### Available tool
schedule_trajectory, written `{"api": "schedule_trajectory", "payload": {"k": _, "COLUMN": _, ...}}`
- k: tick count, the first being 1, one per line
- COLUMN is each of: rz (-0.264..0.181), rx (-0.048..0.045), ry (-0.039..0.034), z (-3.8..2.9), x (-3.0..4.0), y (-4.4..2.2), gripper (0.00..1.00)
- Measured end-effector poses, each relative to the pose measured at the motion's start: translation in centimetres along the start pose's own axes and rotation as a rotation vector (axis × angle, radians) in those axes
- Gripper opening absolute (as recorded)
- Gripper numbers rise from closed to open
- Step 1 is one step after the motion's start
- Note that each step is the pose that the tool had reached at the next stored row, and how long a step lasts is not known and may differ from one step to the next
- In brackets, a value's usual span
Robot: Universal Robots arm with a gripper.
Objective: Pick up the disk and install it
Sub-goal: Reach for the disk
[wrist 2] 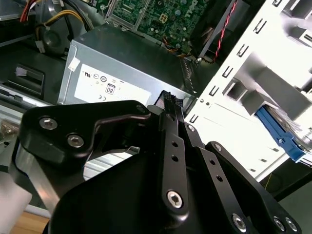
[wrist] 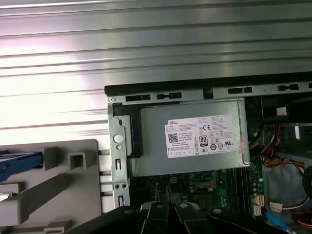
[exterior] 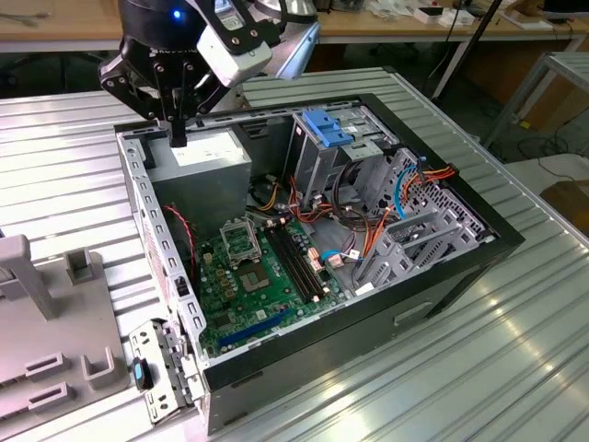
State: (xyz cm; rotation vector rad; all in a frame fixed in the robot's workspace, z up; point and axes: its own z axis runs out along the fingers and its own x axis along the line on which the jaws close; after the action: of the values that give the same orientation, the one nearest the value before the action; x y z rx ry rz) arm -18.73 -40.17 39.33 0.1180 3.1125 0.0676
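Observation:
My gripper (exterior: 179, 136) hangs over the far corner of the open computer case (exterior: 442, 285), at the exterior view's left, just above the grey power-supply box (exterior: 198, 166). Its black fingers (wrist 2: 169, 105) are pressed together with nothing between them. A light-blue plastic edge with grey metal behind it, the little that shows of the disk (wrist: 19, 160) (wrist 2: 279, 135), lies in the grey fixture (wrist: 58, 190) beside the case. My gripper is well apart from it. The metal drive cage with its blue latch (exterior: 327, 124) stands at the back of the case.
Inside the case lie the green motherboard (exterior: 248, 276), bundled coloured cables (exterior: 368, 230) and a grey bracket (exterior: 414, 239). The case's perforated metal wall (exterior: 152, 230) separates my gripper from the fixture (exterior: 55, 359). Everything rests on a ribbed metal table (exterior: 460, 387).

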Motion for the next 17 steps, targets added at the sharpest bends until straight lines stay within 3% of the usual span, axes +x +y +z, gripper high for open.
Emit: {"api": "schedule_trajectory", "payload": {"k": 17, "rz": 0.0, "rx": 0.0, "ry": 0.0, "z": -0.07, "x": 2.37, "y": -0.27, "gripper": 0.11}}
